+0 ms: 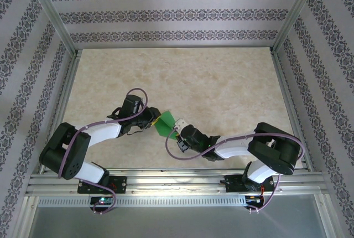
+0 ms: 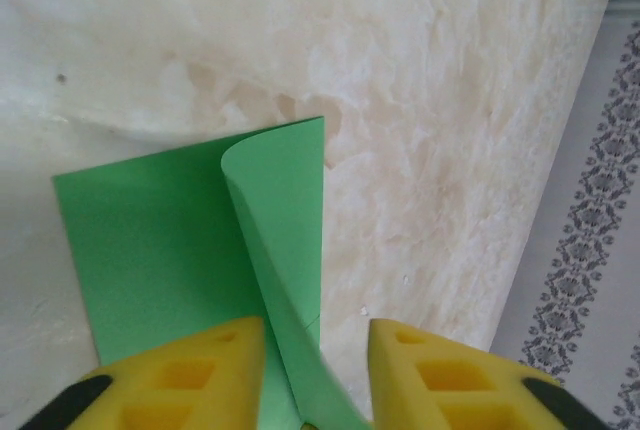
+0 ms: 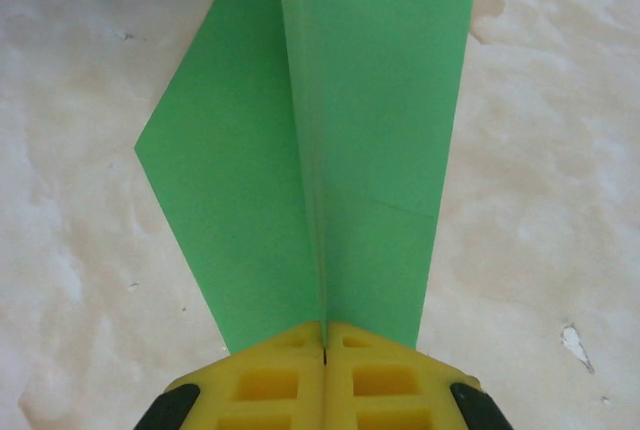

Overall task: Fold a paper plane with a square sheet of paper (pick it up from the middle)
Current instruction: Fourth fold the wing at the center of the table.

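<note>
Here, marbled table [image 1: 221, 83], patterned walls [image 1: 166, 14], paper [image 1: 165, 125]

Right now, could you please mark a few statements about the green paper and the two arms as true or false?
1. The right jaws are shut on the paper. True.
2. The left jaws are clamped tight together. False: they stand apart, with a strip of the paper running between them.
3. The paper lies as a flat, unfolded square. False: a fold stands up along its middle.
4. Seen from above, the paper is between the left arm and the right arm. True.
</note>
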